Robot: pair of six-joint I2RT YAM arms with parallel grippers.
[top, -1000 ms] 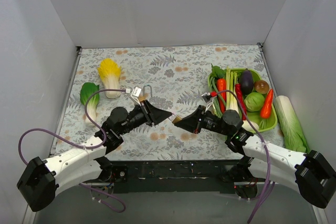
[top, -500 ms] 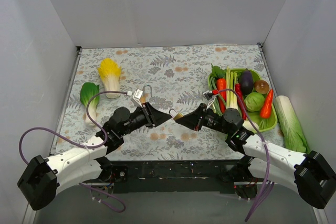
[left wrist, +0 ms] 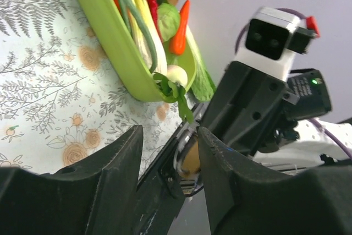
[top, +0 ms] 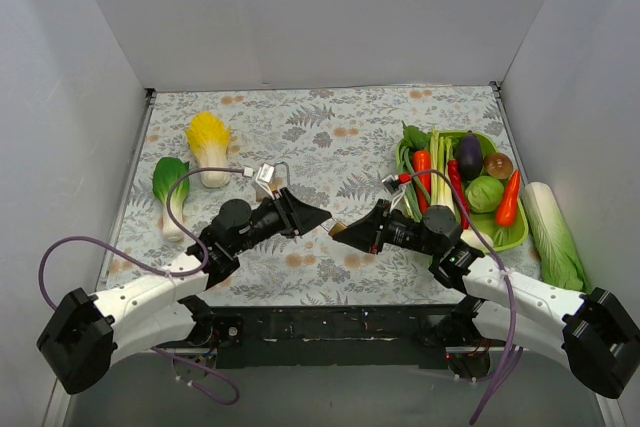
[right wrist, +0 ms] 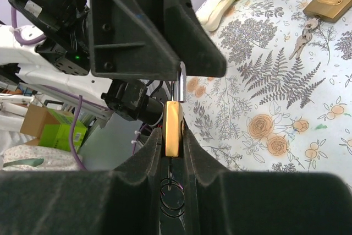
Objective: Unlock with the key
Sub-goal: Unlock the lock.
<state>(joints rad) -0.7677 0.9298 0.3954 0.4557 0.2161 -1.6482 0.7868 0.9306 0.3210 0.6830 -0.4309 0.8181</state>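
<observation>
Floral tablecloth (top: 330,137): right gripper (right wrist: 174,136) pinches a brass padlock (right wrist: 173,122); left gripper (left wrist: 169,136), spread, stands directly ahead at its shackle (right wrist: 181,83); second padlock (right wrist: 330,3) with keys (right wrist: 301,41) lies beyond.

The scene is lit evenly from above, and only soft shadows are cast. Close fingers (left wrist: 66,202) are rendered blurred.

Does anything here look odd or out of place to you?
Nothing is spilled or broken. The oddest thing is a second padlock with keys lying loose on the cloth, while the right pincer grips a padlock clear of the cloth.
</observation>
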